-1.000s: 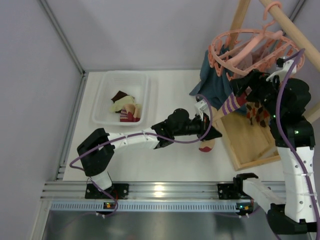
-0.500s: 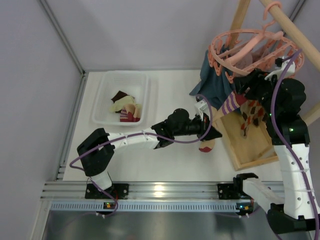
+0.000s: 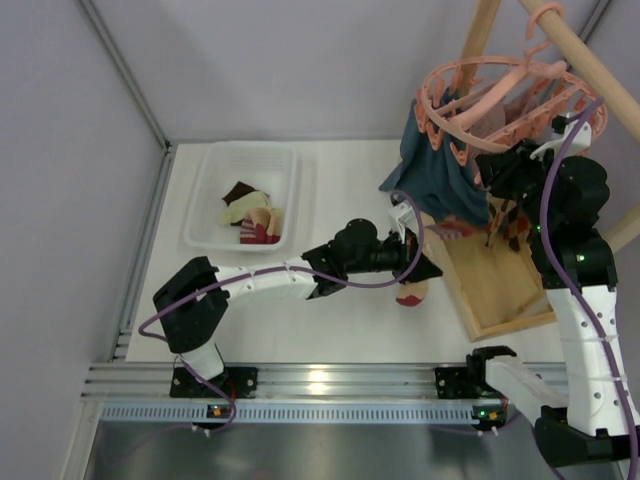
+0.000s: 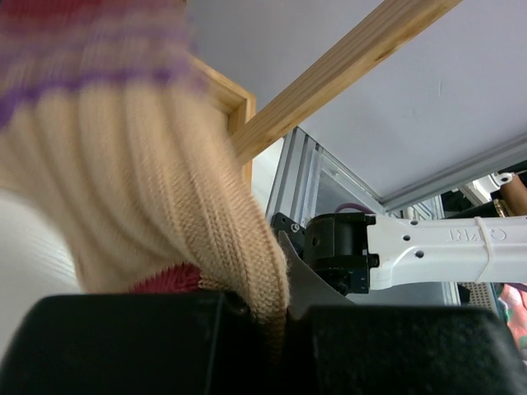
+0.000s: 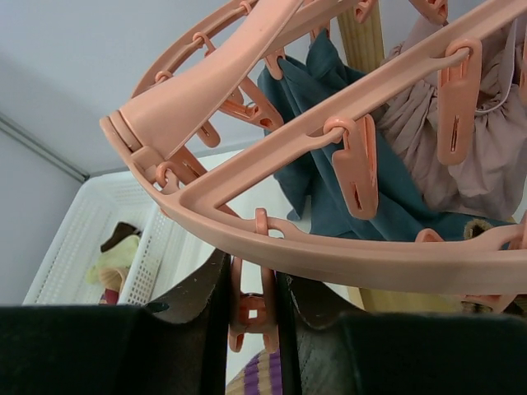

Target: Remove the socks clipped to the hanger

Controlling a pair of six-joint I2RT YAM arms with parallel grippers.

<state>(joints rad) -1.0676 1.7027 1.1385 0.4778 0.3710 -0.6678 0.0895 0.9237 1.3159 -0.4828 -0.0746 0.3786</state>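
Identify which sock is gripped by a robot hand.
The cream ribbed, purple-striped sock, pinched in the left hand; the socks in the white basket lie loose.

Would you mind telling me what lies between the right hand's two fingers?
A salmon-pink plastic clip dangling from the round salmon-pink plastic hanger sits between the fingers of the right hand, shown in the right wrist view.

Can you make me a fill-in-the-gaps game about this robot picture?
The left gripper pinches a cream ___. The right gripper squeezes a clip on the ___ hanger. Loose socks lie in a ___ basket.
Missing words: sock, pink, white.
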